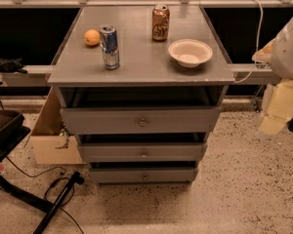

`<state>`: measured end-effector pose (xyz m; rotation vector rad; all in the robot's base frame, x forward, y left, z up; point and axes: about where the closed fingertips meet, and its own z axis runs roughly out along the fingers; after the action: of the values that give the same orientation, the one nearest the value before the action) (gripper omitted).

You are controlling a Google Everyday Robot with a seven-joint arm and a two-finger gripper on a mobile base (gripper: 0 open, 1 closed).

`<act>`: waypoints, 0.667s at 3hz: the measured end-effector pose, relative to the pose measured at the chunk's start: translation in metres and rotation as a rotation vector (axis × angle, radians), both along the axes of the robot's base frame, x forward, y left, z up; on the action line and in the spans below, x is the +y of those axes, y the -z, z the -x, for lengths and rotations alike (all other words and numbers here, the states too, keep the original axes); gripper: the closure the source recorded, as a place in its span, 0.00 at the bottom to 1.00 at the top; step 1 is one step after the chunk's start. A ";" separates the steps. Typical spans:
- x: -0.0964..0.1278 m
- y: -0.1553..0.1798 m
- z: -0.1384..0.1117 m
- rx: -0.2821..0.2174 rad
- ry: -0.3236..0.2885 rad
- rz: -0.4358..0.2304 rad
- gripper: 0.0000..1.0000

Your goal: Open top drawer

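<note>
The top drawer (139, 120) is the widest grey front of the cabinet, with a small round metal knob (143, 122) at its centre. It stands out a little from the cabinet, and a dark gap shows above its front. My gripper (277, 108) is the cream-coloured part under the white arm (289, 48) at the right edge. It hangs well to the right of the drawer, apart from the cabinet, higher than the cabinet top.
On the cabinet top (136, 57) stand a blue-silver can (109, 47), a brown can (160, 22), an orange (92, 37) and a white bowl (190, 52). Two narrower drawers (142, 152) sit below. A cardboard box (51, 135) and black cables (58, 189) lie at the left.
</note>
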<state>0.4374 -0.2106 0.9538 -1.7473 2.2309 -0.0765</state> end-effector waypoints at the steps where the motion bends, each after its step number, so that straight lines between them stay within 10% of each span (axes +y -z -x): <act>1: 0.004 0.054 0.002 0.046 -0.032 0.019 0.00; 2: 0.010 0.152 -0.007 0.164 -0.065 0.090 0.00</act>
<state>0.4439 -0.2006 0.8014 -1.9370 2.3142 -0.0204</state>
